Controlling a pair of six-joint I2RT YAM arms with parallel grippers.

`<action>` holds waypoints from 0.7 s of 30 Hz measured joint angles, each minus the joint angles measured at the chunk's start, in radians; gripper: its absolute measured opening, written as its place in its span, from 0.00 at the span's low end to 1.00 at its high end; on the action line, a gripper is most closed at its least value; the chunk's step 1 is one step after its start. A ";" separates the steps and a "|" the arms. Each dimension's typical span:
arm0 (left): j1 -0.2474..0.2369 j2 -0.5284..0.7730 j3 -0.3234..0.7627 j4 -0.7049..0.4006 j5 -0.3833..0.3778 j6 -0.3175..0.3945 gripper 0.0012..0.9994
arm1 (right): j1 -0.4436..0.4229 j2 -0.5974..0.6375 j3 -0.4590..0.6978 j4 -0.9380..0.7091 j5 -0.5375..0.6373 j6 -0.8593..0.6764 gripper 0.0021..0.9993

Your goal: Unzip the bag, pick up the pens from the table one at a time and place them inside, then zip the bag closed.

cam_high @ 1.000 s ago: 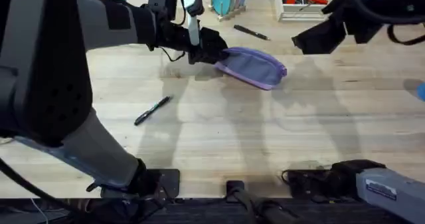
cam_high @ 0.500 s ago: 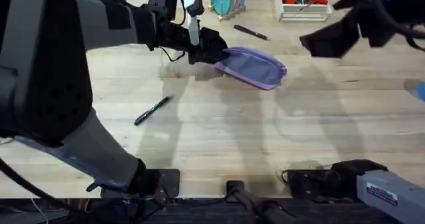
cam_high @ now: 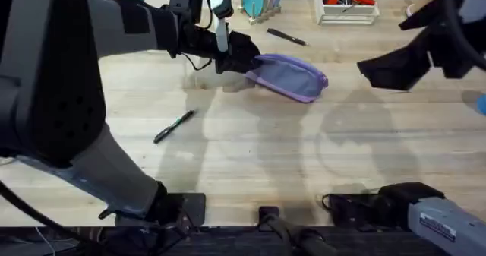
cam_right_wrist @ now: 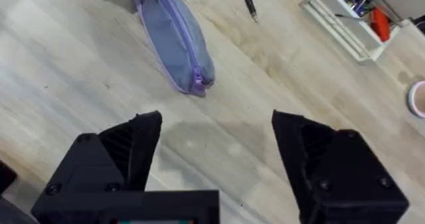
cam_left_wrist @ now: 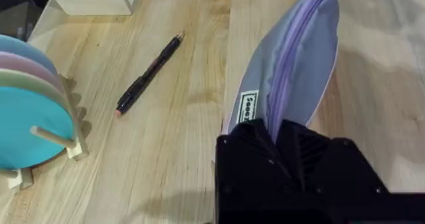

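The left claw [cam_left_wrist: 275, 134] is covering the near end of the bag [cam_left_wrist: 292, 71], so the fabric it is pinching is lying out of sight, and the bag's far tip is running off the picture's edge. In the overhead view the left arm is looming large, dark and blurred, hiding part of the desk [cam_high: 250, 157] beneath it. The right claw [cam_high: 387, 70] is appearing there as a blurred dark shape. The printed label [cam_left_wrist: 247, 108] on the bag is too small to read.
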 joint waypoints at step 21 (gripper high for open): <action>0.000 0.000 0.000 0.000 0.000 0.000 0.04 | 0.059 -0.163 -0.327 0.086 0.008 0.011 1.00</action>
